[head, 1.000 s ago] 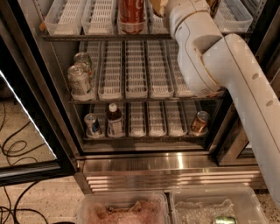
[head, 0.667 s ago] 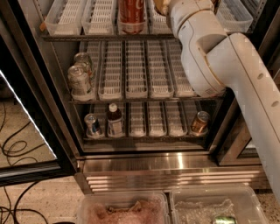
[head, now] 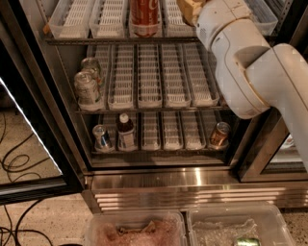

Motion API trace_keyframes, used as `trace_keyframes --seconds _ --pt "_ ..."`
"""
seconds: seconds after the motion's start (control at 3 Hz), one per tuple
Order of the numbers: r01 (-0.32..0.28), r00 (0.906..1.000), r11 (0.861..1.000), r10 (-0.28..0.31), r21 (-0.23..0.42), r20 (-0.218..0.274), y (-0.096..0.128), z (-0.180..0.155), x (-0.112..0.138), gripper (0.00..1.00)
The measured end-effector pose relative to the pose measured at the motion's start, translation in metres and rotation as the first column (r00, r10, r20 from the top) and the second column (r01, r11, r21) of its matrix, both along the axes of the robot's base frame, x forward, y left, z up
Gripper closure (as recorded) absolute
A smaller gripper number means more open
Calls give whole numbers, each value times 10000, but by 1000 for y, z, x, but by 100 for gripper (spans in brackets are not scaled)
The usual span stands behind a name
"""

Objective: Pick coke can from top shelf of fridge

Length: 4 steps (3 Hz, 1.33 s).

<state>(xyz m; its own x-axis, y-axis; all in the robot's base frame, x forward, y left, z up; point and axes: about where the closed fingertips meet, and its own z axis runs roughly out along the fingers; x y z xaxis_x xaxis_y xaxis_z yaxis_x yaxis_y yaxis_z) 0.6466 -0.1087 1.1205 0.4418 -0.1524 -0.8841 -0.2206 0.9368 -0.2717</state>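
The red coke can (head: 144, 15) stands upright in a white lane tray on the top shelf (head: 120, 41) of the fridge (head: 192, 185), near the top middle of the camera view; its lid is cut off by the top edge. My gripper (head: 188, 9) shows only as a tan part at the top edge, just to the right of the can and apart from it. My bulky white arm (head: 245, 67) reaches up to it from the right and hides the right ends of the shelves.
Two silver-grey cans (head: 88, 86) stand at the left of the middle shelf. The bottom shelf holds a can (head: 101, 137), a dark bottle (head: 126, 132) and a tan-gold can (head: 219, 134). The open glass door (head: 29, 144) is at the left. Two clear bins (head: 134, 233) sit below.
My arm has shifted a little to the right. The coke can and the other things have not moved.
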Motion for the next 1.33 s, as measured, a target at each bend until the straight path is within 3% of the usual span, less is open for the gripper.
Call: trace_keyframes --seconds 0.67,1.33 --pt "212 9991 9978 -236 -632 -365 -23 -16 -30 100" --pt "-186 9903 9881 -29 -1527 -1391 -26 -54 -62 100"
